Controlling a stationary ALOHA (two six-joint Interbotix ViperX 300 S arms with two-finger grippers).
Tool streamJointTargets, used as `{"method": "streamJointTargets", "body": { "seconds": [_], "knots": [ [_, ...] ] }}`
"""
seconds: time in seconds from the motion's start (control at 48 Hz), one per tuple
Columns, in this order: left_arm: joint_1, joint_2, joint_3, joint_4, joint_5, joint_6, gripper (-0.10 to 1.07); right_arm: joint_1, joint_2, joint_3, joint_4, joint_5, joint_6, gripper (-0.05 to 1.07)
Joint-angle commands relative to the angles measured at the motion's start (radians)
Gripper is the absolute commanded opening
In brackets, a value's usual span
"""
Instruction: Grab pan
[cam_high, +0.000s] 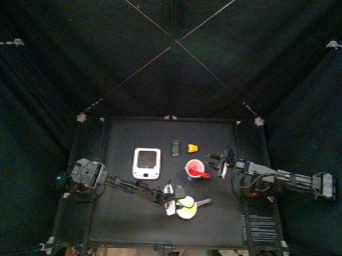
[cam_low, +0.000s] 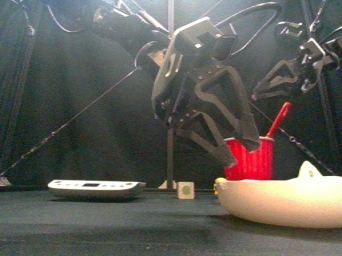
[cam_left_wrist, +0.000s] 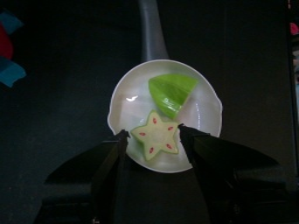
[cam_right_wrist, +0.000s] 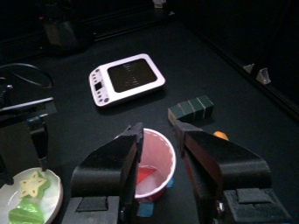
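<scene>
On the left of the small black table (cam_high: 120, 200), the top view shows a flat white rectangular induction cooker with a dark display (cam_high: 147, 160), seen side-on in the front view (cam_low: 94, 187). Nearer the front edge, the left gripper (cam_left_wrist: 155, 140) hangs directly over the small round pale-yellow pan (cam_left_wrist: 163, 109), jaws spread at either side of a pale star-shaped slice (cam_left_wrist: 156, 140); both wrist views show that slice and a green wedge (cam_left_wrist: 173, 92) inside. Rightward, the right gripper (cam_right_wrist: 162, 144) stands parted above and to the right of a red cup (cam_right_wrist: 153, 166) beside a dark green block (cam_right_wrist: 194, 109). Black curtains (cam_high: 54, 60) enclose everything
</scene>
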Motion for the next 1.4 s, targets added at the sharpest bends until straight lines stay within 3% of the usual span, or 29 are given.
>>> {"method": "streamJointTargets", "body": {
  "seconds": [0.0,0.479,1.375],
  "knots": [
    [0.014,-0.012,-0.028,0.0,0.002,-0.003,0.87,-0.002,0.005,-0.008,0.0,0.0,-0.002,0.74],
    [0.087,0.028,-0.034,0.005,0.057,-0.003,0.87,-0.002,-0.014,-0.003,0.0,0.021,-0.005,0.74],
    [0.084,0.075,-0.064,-0.017,0.061,0.0,0.86,-0.003,-0.014,-0.002,0.0,0.021,-0.003,0.74]
  ]
}}
